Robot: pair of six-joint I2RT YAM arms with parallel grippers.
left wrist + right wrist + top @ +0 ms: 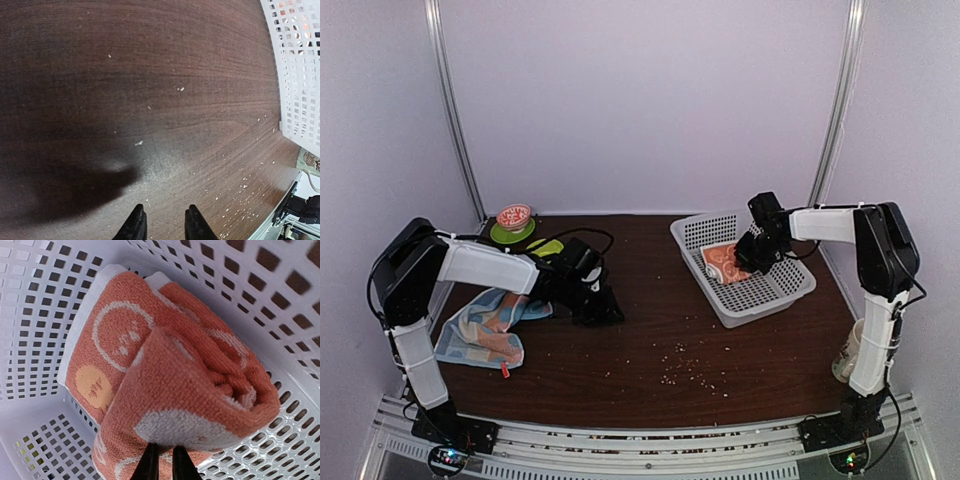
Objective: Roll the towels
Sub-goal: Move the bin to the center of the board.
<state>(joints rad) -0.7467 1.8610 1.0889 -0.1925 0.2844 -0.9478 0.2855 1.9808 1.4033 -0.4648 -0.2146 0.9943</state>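
The orange towel (170, 370) with white cartoon print lies rolled and folded in the white basket (790, 285); it also shows in the top view (724, 262). My right gripper (166, 454) is down in the basket, its jaws pinched on the towel's near fold; in the top view it (750, 258) sits just right of the towel. The light-blue and peach checked towel (485, 325) lies crumpled at the table's left, partly under my left arm. My left gripper (165, 215) is open and empty, low over bare brown table; in the top view it (603, 310) is right of that towel.
A red-and-white bowl (513, 216) on a green plate stands at the back left, with a yellow-green object (546, 246) beside it. Pale crumbs (682, 366) are scattered on the table's front middle. The basket's corner (300, 75) shows in the left wrist view. A pale cup (847, 352) stands by the right arm.
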